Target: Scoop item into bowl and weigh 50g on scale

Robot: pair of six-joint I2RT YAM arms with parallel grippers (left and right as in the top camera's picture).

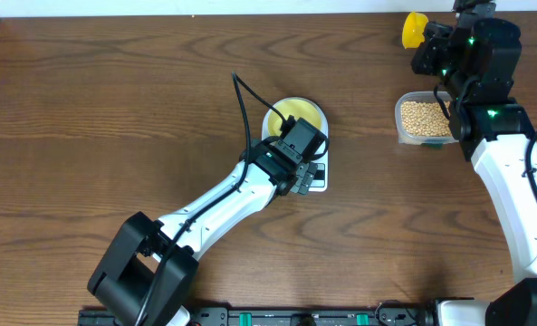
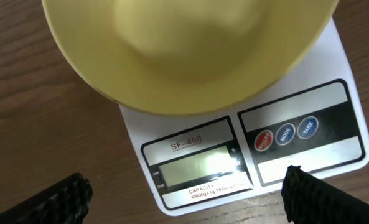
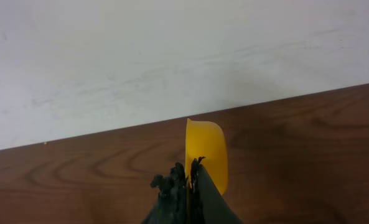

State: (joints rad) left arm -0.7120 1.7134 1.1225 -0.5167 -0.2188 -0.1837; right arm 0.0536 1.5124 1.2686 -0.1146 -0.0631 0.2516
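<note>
Nearest, the left gripper (image 2: 184,196) hangs over the front of the white digital scale (image 2: 308,81), jaws spread wide and gripping nothing. The pale-yellow bowl (image 2: 184,56) sits on the scale's platform, just beyond the display. Farther off to the right, the tan beans (image 1: 420,116) fill a clear container (image 1: 401,136) on the wooden table (image 1: 114,109). Beyond it, near the table's far edge, the right gripper (image 3: 189,177) is clamped tight on the yellow scoop (image 3: 206,149).

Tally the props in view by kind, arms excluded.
Pale-yellow bowl: 1
Digital scale: 1
Clear container of beans: 1
Yellow scoop: 1
Total: 4
</note>
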